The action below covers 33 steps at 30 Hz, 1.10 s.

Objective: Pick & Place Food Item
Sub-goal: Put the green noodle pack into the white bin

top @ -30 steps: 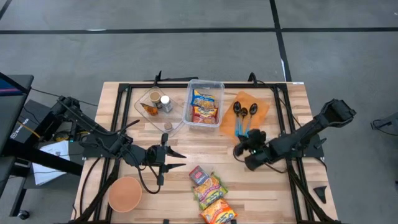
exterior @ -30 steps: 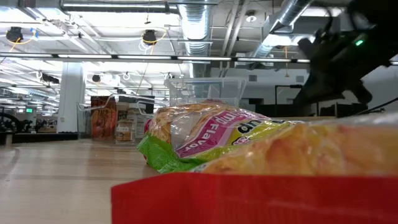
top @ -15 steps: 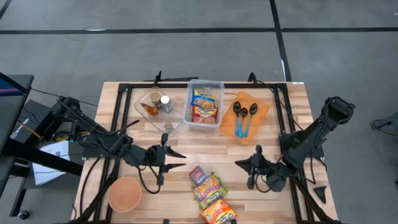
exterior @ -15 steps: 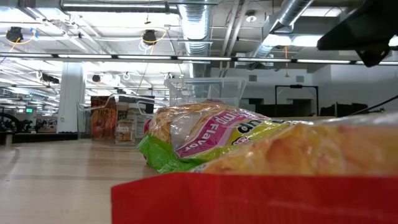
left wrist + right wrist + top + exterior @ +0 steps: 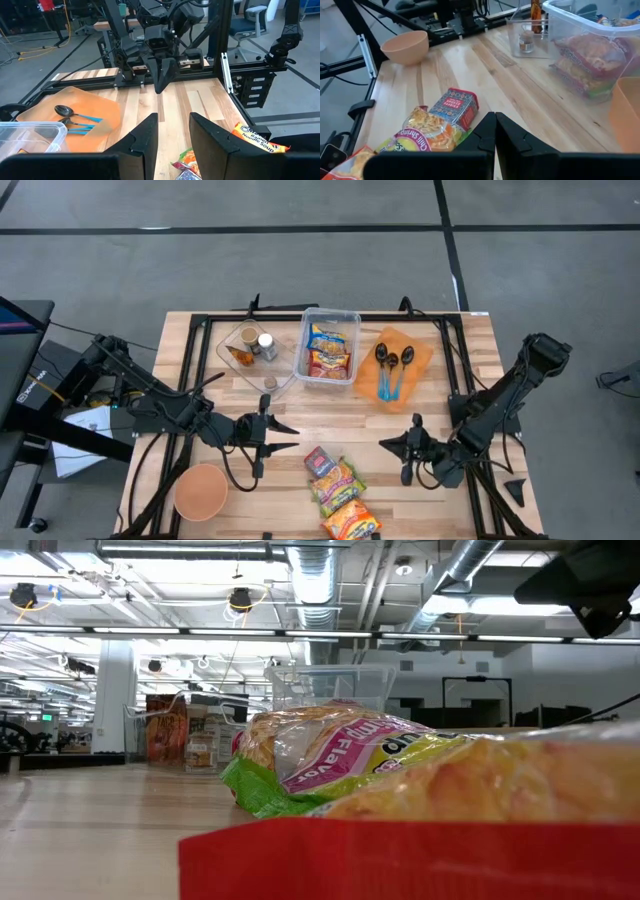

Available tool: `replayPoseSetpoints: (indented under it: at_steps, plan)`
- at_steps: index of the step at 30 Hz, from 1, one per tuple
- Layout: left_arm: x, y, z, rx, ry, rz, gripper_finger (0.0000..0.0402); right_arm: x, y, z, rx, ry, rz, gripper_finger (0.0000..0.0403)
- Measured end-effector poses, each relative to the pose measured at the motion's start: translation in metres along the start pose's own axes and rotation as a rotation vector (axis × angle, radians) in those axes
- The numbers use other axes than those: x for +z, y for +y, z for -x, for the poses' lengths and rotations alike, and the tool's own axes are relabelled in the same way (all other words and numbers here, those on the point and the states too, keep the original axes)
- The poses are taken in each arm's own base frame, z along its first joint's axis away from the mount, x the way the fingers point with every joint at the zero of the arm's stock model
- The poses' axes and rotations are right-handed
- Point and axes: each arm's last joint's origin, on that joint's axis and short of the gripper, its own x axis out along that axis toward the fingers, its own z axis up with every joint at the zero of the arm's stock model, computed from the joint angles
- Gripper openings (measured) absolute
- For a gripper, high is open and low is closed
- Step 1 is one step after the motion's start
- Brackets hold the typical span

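Item: food packets (image 5: pixel 338 495), loose cluster on the counter (image 5: pixel 440 380), well short of the clear bin (image 5: pixel 329 346).

Right end effector (image 5: pixel 388 445): just beside the cluster, fingers pressed together, empty.

Left end effector (image 5: pixel 290 437): other side of the cluster, slightly parted, empty.

Risk, my judgement: I descend with fingers shut and shove the red packet (image 5: pixel 454 106) instead of gripping; overlapping wrappers could lift together or slip.

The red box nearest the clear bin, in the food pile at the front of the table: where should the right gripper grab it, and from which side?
Grip the red box across its narrow width, coming straight down. It lies flat on the table, its far end clear, while its near end touches the shrimp noodle packet. The shut right gripper must open first. A judgement only.
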Motion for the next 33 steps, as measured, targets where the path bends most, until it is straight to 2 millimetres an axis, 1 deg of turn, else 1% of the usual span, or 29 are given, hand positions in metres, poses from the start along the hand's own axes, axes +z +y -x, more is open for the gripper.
replayPoseSetpoints:
  at_steps: [4,6,9,12,18,20,22,26,29,33]
  plan:
    - [0.000,0.000,0.000,0.000,0.000,-0.001,0.0103,0.000,0.000,0.000,0.000,-0.001,-0.003,0.0005]
    - [-0.001,-0.001,-0.001,-0.013,0.003,-0.032,0.0103,0.000,0.000,0.000,0.001,-0.003,-0.011,0.0005]
    - [-0.005,-0.007,-0.005,-0.120,0.020,-0.120,0.0103,0.001,0.000,0.000,-0.003,-0.011,-0.017,0.0006]
    - [-0.010,-0.015,-0.014,-0.188,0.006,-0.174,0.0103,0.001,0.000,0.000,-0.005,-0.013,-0.017,0.0006]
    - [-0.022,-0.029,-0.036,-0.186,-0.038,-0.279,0.0103,0.002,0.001,0.000,0.000,-0.018,-0.030,0.0007]
    - [-0.027,-0.034,-0.040,-0.194,-0.035,-0.329,0.0104,0.002,0.002,0.000,0.004,-0.021,-0.037,0.0014]
    - [-0.030,-0.039,-0.041,-0.208,-0.032,-0.369,0.0110,0.002,0.002,0.000,0.007,-0.019,-0.037,0.0029]
    - [-0.029,-0.050,-0.042,-0.230,-0.045,-0.408,0.0141,0.002,0.002,0.000,0.008,-0.018,-0.038,0.0072]
    - [-0.023,-0.057,-0.042,-0.230,-0.063,-0.410,0.0177,0.002,0.002,0.000,0.012,-0.016,-0.039,0.0101]
    - [-0.023,-0.060,-0.044,-0.236,-0.057,-0.419,0.0226,0.002,0.002,0.000,0.020,-0.011,-0.042,0.0129]
